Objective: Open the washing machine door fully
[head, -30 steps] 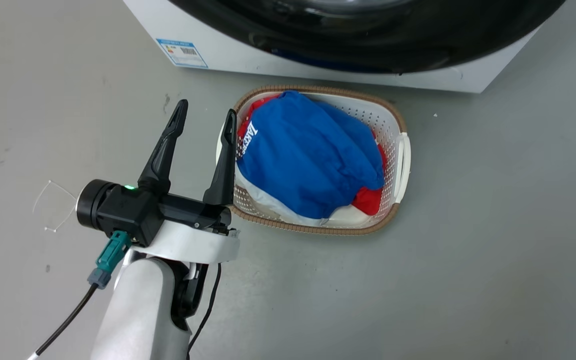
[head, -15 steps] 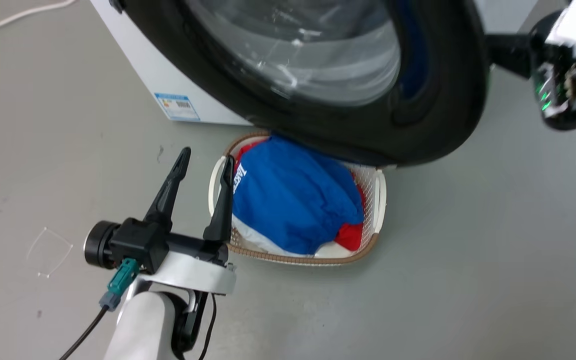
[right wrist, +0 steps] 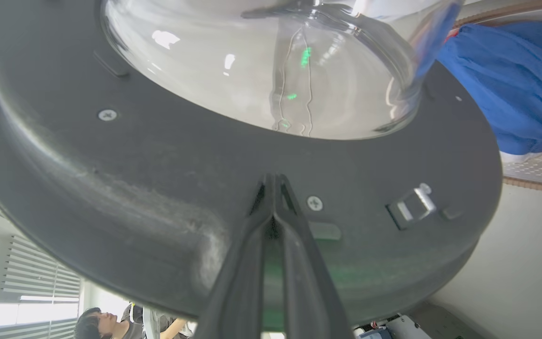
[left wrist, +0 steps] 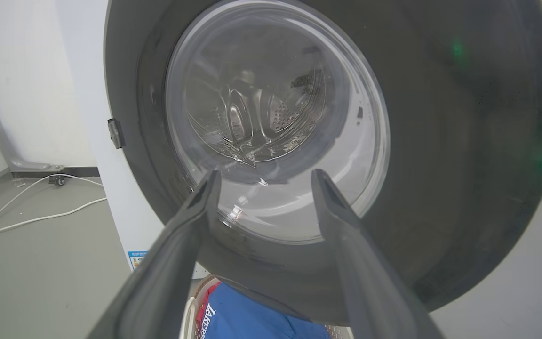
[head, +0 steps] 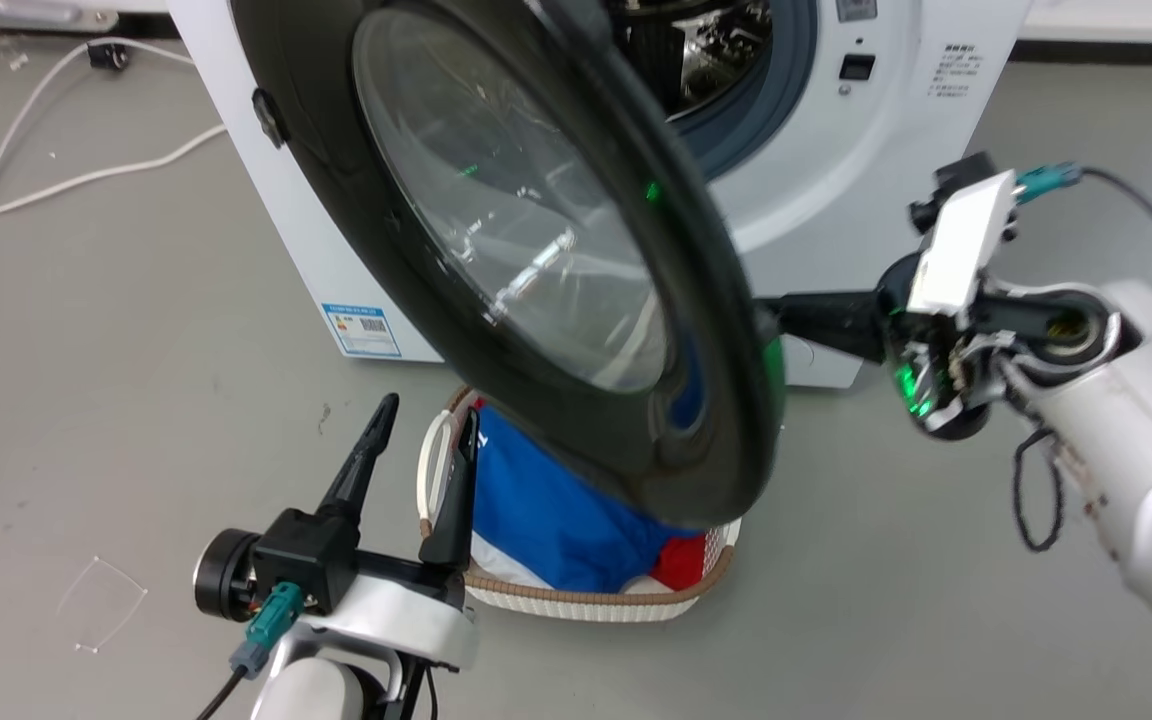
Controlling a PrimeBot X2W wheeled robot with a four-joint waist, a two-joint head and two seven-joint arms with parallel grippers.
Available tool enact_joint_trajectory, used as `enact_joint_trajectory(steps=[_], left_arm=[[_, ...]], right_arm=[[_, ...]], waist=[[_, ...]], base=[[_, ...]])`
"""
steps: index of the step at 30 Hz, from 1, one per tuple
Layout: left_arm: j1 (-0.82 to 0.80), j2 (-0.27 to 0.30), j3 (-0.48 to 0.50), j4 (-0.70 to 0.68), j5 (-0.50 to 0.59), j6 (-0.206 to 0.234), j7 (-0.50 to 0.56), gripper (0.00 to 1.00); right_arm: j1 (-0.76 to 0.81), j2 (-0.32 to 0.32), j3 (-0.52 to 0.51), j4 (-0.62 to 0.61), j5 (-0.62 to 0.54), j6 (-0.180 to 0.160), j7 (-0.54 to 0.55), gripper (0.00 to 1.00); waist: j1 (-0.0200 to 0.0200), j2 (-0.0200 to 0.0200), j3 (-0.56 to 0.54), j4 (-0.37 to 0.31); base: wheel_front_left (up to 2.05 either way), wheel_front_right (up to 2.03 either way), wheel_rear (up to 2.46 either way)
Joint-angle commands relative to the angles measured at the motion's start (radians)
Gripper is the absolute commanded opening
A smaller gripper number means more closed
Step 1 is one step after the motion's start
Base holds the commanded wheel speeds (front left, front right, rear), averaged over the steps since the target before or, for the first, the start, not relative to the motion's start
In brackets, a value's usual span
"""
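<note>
Standing ajar: the washing machine door (head: 506, 230).
Right tool (right wrist: 271, 181) narrow, tips on its inner face; left tool (head: 431, 408) wide, empty.

Our head camera has lifted, so the head view takes in the front of the washing machine (head: 936, 130), where a second ago it held only the machine's foot and the floor. The washing machine door (head: 536, 250) no longer lies flat against that front. We see its right edge swung out toward us, and the drum opening (head: 726, 60) now shows behind it. The door's lower rim hangs over the far half of the laundry basket (head: 596, 605), which lay uncovered before. Our right gripper (head: 781, 318), out of view at first, reaches in from the right with its fingers pressed together and their tips against the door's edge.
</note>
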State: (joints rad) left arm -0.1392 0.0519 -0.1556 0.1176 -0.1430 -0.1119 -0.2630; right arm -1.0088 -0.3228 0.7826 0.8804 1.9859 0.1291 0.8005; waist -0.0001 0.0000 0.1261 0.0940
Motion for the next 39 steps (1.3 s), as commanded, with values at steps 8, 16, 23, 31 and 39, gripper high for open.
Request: enact_joint_trajectory(steps=[8, 16, 23, 31, 39], left_arm=[[0.041, -0.001, -0.019, 0.018, 0.004, -0.005, -0.002, 1.00], [0.057, -0.001, -0.024, 0.023, -0.003, -0.005, -0.002, 1.00], [0.070, -0.001, -0.009, 0.031, 0.001, -0.007, -0.002, 1.00], [0.098, -0.001, 0.018, 0.036, -0.007, 0.004, -0.002, 1.00], [0.117, -0.001, 0.049, 0.043, -0.011, 0.016, -0.002, 1.00]], right_arm=[[0.149, 0.031, 0.020, -0.167, 0.024, 0.003, -0.045, 0.00], [0.231, 0.025, 0.044, -0.311, -0.008, 0.003, -0.139, 0.00], [0.279, -0.017, 0.022, -0.384, -0.043, 0.003, -0.285, 0.00], [0.402, -0.093, -0.074, -0.457, -0.211, 0.003, -0.740, 0.00], [0.570, -0.181, -0.106, -0.493, -0.386, 0.003, -1.039, 0.49]], waist=[[0.0001, 0.0000, -0.065, 0.008], [0.0001, 0.0000, -0.077, -0.001], [0.0001, 0.0000, -0.092, -0.018], [0.0001, 0.0000, -0.121, -0.052], [0.0001, 0.0000, -0.135, -0.079]], base=[[0.00, 0.00, 0.00], [0.00, 0.00, 0.00], [0.00, 0.00, 0.00], [0.00, 0.00, 0.00], [0.00, 0.00, 0.00]])
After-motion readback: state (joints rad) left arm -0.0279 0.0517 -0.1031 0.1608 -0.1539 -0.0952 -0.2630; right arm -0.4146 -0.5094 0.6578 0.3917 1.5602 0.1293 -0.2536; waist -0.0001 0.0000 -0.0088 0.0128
